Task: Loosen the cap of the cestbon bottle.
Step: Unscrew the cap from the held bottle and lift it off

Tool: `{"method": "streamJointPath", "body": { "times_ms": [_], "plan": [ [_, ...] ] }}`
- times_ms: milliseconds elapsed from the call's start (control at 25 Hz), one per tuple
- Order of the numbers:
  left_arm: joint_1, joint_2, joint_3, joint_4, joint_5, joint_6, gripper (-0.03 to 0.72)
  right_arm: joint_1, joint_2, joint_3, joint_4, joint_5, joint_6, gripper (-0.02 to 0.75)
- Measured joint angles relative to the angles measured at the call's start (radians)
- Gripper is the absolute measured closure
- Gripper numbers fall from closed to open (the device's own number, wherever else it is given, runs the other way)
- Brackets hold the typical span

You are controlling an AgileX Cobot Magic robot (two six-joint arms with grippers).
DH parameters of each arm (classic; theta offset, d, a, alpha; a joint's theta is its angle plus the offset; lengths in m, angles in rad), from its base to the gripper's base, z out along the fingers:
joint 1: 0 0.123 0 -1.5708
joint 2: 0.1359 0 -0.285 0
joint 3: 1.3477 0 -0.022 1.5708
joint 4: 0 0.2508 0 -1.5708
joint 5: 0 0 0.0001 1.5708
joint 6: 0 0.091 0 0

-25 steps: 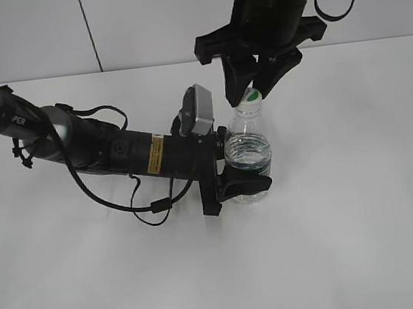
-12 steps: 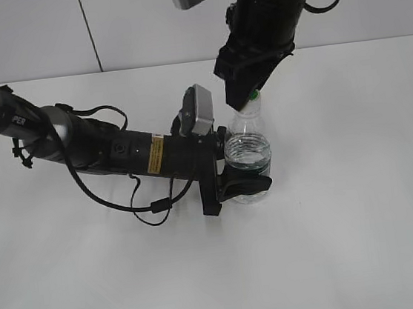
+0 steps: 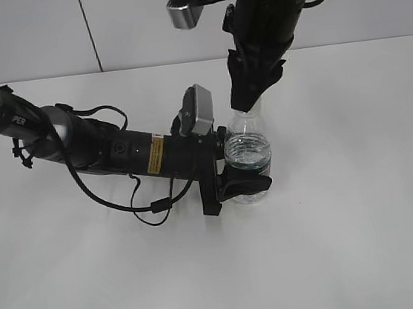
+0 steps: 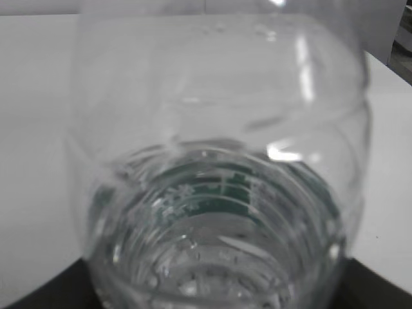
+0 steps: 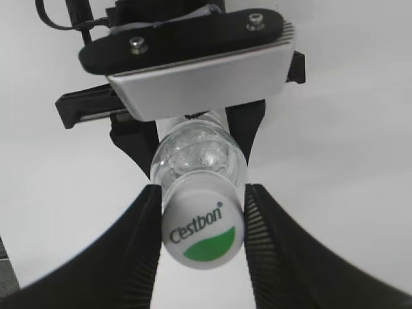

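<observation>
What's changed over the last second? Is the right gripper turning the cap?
The right gripper has rotated about its vertical axis over the bottle top: its wrist camera housing swung round to the left in the exterior view. Its fingers now flank the cap. The left gripper and the cestbon bottle stayed put.

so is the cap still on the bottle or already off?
On. The cap sits on the neck of the cestbon bottle, with the right gripper closed against its sides. Whether it's loosened yet, cannot tell.
</observation>
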Motion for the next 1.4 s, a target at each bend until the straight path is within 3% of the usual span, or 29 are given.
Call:
{"method": "streamJointPath", "body": {
  "times_ms": [320, 640, 880, 1040, 1240, 1400],
  "plan": [
    [0.0, 0.0, 0.0, -0.001, 0.0, 0.0, 0.286, 0.001, -0.001, 0.0, 0.0, 0.001, -0.07, 0.436],
    [0.0, 0.0, 0.0, -0.001, 0.0, 0.0, 0.286, 0.001, 0.002, 0.0, -0.011, 0.001, -0.074, 0.23],
    [0.0, 0.0, 0.0, -0.001, 0.0, 0.0, 0.286, 0.001, -0.01, -0.007, 0.038, 0.001, -0.019, 0.201],
    [0.0, 0.0, 0.0, -0.001, 0.0, 0.0, 0.286, 0.001, -0.039, -0.03, 0.059, 0.001, 0.266, 0.201],
    [0.0, 0.0, 0.0, -0.001, 0.001, 0.0, 0.286, 0.001, -0.044, -0.041, 0.053, 0.002, 0.778, 0.201],
    [0.0, 0.0, 0.0, -0.001, 0.001, 0.0, 0.286, 0.001, -0.044, -0.041, 0.047, 0.002, 0.941, 0.201]
  ]
}}
